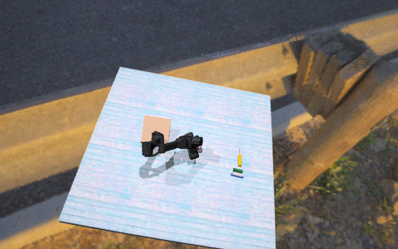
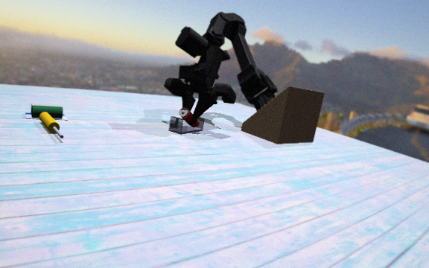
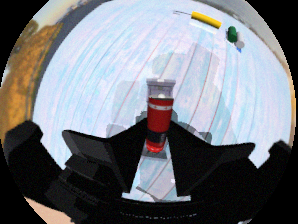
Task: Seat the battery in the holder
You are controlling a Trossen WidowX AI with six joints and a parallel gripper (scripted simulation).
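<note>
The red battery (image 2: 189, 116) (image 3: 160, 114) with a black band is tilted over the holder, its terminal end raised and its other end low inside the holder. The grey see-through holder (image 2: 180, 131) (image 3: 170, 89) stands on the table under the fingers. In the wrist view the terminal end is near the holder's far end wall and the battery's low end is at the near end. The spring is hidden, and contact with it cannot be told. My gripper (image 2: 194, 110) (image 3: 157, 121) is shut on the battery, around its middle and lower part. In the top view the arm mostly hides both.
A yellow screwdriver (image 1: 240, 160) (image 2: 49, 122) (image 3: 206, 19) lies away from the holder. Beside it is a green cylinder (image 1: 238, 170) (image 2: 47, 111) (image 3: 232, 34) on a white and blue piece. A wedge-shaped block (image 1: 156, 126) (image 2: 299, 117) stands by the arm's base.
</note>
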